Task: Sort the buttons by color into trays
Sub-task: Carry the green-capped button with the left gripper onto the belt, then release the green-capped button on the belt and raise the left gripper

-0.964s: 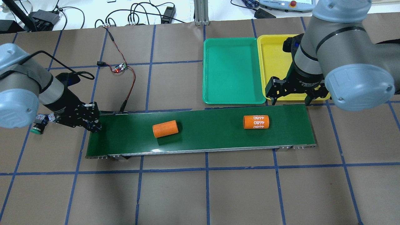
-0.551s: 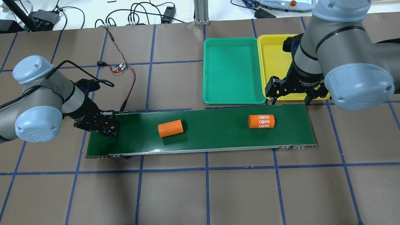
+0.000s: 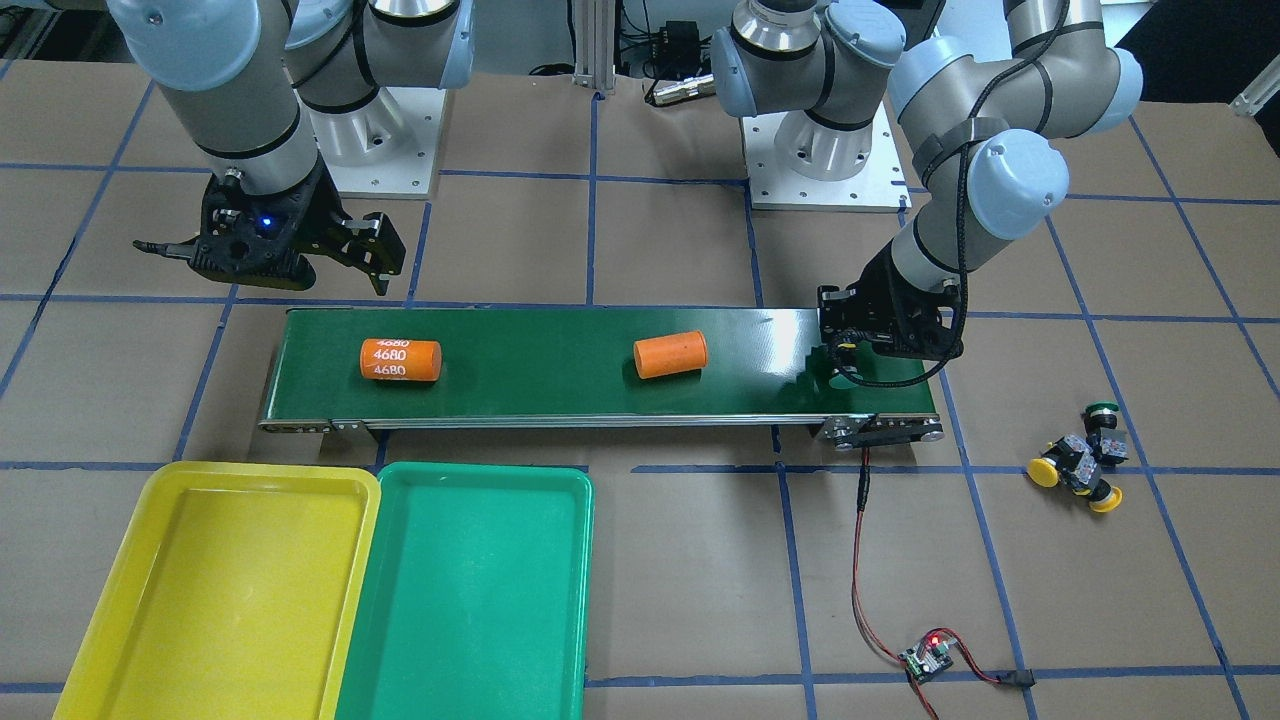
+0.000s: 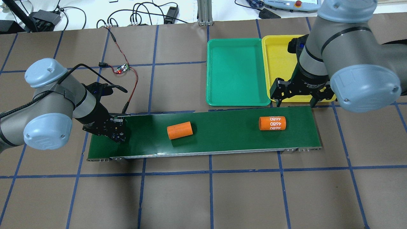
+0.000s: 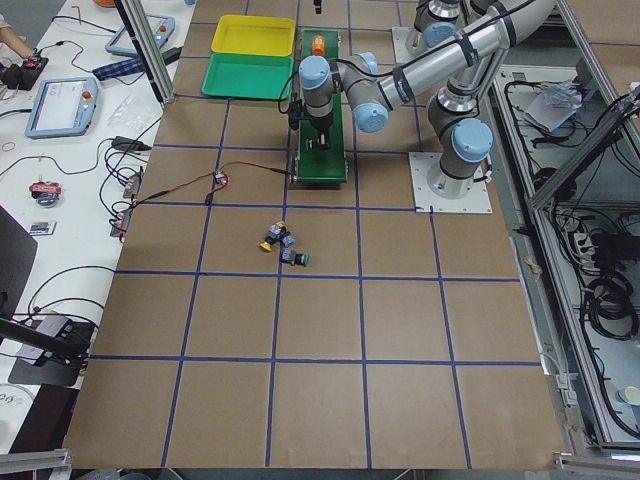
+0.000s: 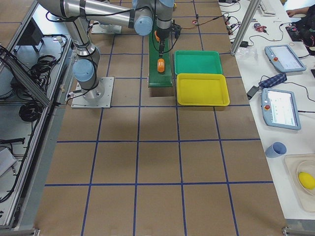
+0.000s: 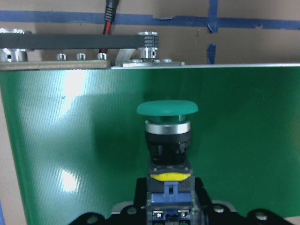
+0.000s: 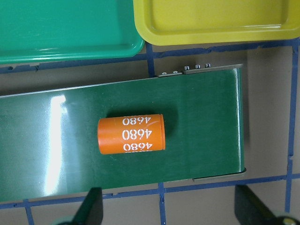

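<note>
button (image 7: 167, 136) — clearest from left wrist

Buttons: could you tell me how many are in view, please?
4. One green button is in the left gripper over the conveyor belt; two yellow buttons and another green button lie clustered on the table beyond the belt's end.

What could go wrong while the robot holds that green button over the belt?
The left hand grips the green button only by its back end, so it might tip or roll on its round cap once set on the belt.
The open right hand hangs near the 4680 cylinder, so it could grab that instead.
The green tray and yellow tray sit side by side, so a button might land in the wrong one.
</note>
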Motion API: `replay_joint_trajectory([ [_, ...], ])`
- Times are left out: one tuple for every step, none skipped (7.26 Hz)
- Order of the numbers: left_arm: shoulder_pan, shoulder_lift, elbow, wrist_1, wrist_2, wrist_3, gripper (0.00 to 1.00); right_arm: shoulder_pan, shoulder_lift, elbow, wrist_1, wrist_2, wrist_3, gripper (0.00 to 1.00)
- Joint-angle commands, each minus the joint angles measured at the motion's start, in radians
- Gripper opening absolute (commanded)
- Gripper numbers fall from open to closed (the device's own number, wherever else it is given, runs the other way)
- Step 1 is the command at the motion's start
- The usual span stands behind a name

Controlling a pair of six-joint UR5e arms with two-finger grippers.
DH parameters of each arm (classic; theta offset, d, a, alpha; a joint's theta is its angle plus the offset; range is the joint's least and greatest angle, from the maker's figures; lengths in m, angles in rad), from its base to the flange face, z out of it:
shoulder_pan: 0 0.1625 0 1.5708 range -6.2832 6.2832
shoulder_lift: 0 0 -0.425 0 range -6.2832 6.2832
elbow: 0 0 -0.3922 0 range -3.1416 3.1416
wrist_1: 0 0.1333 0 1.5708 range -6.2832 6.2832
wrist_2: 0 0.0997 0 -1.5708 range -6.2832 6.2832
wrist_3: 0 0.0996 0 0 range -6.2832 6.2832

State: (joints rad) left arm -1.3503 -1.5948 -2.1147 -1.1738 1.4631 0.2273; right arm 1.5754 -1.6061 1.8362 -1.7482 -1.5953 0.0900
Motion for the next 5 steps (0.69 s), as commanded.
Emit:
replay_joint_trajectory([
  [-0.001, -0.007, -0.013, -0.001, -0.001, 0.000, 0.87, 0.000, 0.002, 0.000, -0.005, 0.001, -0.001, 1.00],
  [-0.001, -0.007, -0.002, -0.001, -0.001, 0.000, 1.00, -0.002, 0.003, 0.000, -0.007, 0.000, -0.001, 1.00],
  [0.013, 0.005, 0.011, -0.003, -0.004, 0.000, 1.00, -0.002, 0.002, 0.000, -0.004, 0.000, -0.001, 1.00],
  [0.017, 0.007, 0.071, -0.068, 0.000, -0.008, 1.00, -0.002, 0.002, 0.000, -0.004, 0.000, -0.001, 1.00],
  [0.058, -0.019, 0.181, -0.172, 0.002, -0.008, 1.00, -0.002, 0.002, 0.000, -0.005, 0.001, -0.001, 1.00],
])
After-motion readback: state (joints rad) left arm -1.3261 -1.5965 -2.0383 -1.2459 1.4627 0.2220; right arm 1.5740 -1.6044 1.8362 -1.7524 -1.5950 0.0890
